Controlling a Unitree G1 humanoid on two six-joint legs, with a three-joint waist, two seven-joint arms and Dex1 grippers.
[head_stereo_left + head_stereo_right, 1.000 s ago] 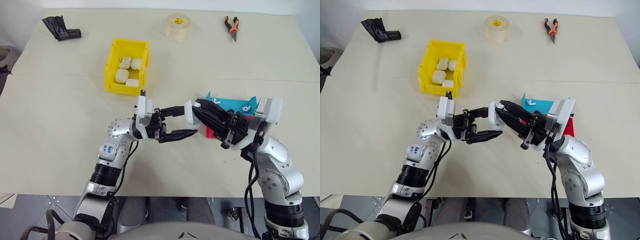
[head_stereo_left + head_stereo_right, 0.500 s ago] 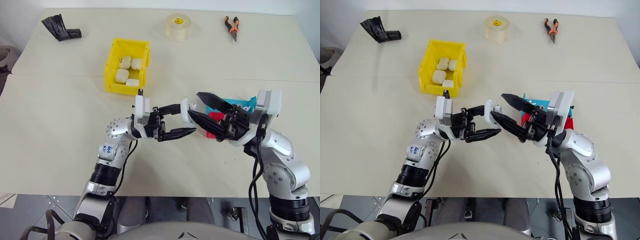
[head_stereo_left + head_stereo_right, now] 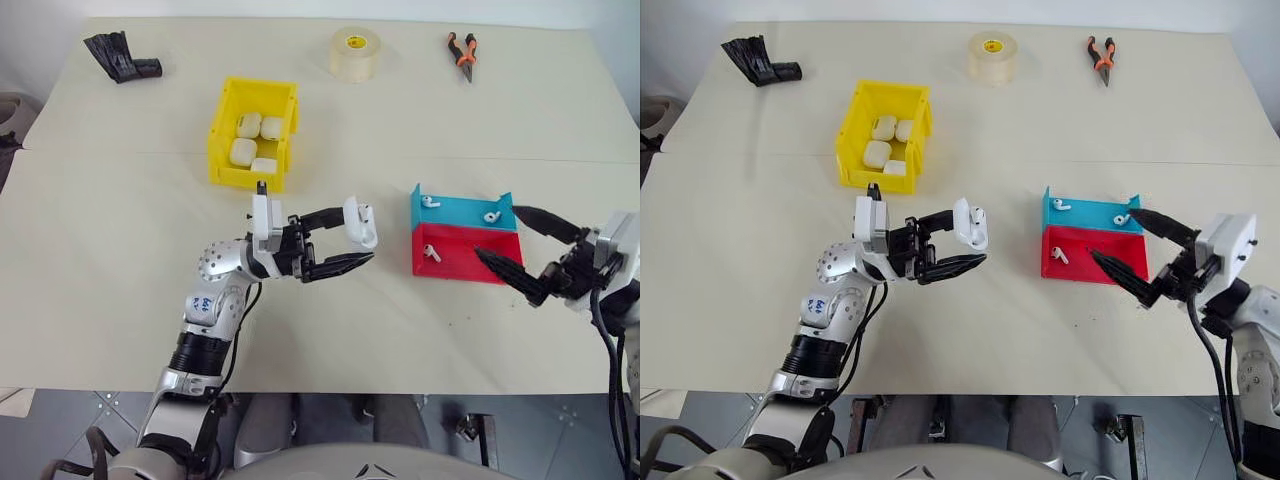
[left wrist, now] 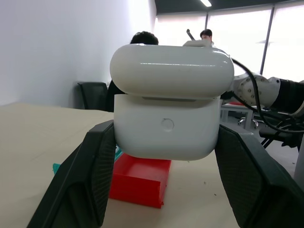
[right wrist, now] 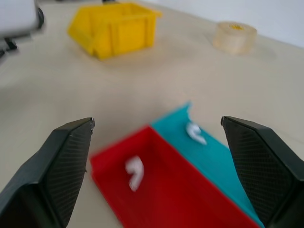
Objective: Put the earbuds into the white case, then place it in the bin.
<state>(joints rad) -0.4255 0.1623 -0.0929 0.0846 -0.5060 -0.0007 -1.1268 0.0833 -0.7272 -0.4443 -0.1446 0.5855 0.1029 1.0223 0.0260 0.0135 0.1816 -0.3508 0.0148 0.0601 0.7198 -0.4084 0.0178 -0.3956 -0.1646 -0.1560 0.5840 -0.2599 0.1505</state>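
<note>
My left gripper [image 3: 358,236] is shut on the white case [image 3: 358,222] and holds it above the table's middle. In the left wrist view the case [image 4: 171,118] sits between both fingers [image 4: 95,166], lid on top with a thin gap showing. My right gripper [image 3: 498,232] is open and empty, off to the right beside the trays. Two earbuds [image 3: 430,201] lie in the blue tray [image 3: 460,212], and one earbud [image 3: 432,254] lies in the red tray [image 3: 470,262]. The yellow bin [image 3: 246,178] stands behind the left gripper with several white cases [image 3: 248,125] inside.
A tape roll [image 3: 356,52], orange-handled pliers [image 3: 463,52] and a black object [image 3: 122,57] lie along the table's far side. People sit in the background of the left wrist view [image 4: 142,38].
My right gripper let go of the case, opened wide and swung away to the right, past the trays. The left gripper stays about where it was, still holding the case.
</note>
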